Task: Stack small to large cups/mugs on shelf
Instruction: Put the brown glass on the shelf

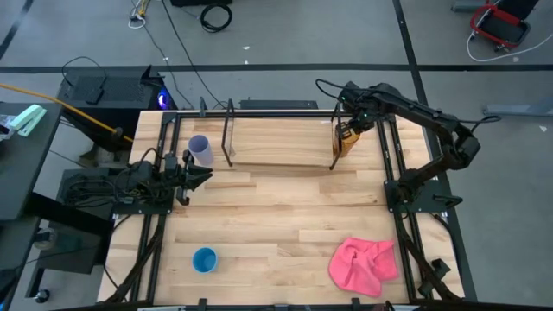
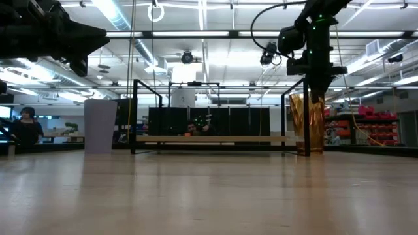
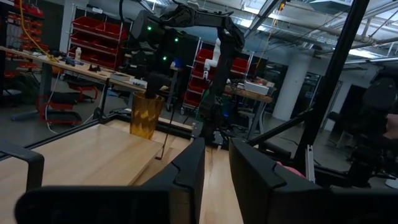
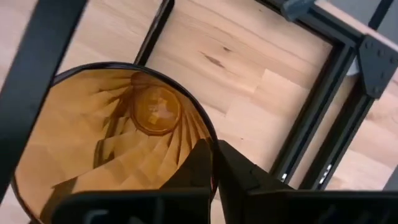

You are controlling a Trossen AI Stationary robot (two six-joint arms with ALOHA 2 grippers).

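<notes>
The right claw (image 1: 348, 136) stands over the amber-orange cup (image 1: 346, 141) at the right end of the shelf (image 1: 281, 151), its fingers (image 4: 239, 171) pinching the cup's rim, one inside and one outside the wall. In the low view the cup (image 2: 307, 123) stands upright, just beside the shelf's black end rods (image 2: 305, 116), its base level with the desk; whether it rests on the wood board (image 2: 215, 138) or just off its end cannot be told. The right wrist view looks straight down into the cup (image 4: 112, 143): ribbed walls, a round bottom, nothing inside.

The lavender cup (image 1: 200, 149) stands upright on the desk (image 1: 276, 225) outside the shelf's left end. The left claw (image 1: 200, 179) waits just in front of it at the desk's left side, its fingers (image 3: 186, 174) a narrow gap apart, holding nothing. The blue cup (image 1: 205, 259) stands near the front left, mouth up, well apart from the shelf. A crumpled pink cloth (image 1: 363, 265) lies at the front right. A person (image 2: 26, 127) shows in the room beyond, in the low view.
</notes>
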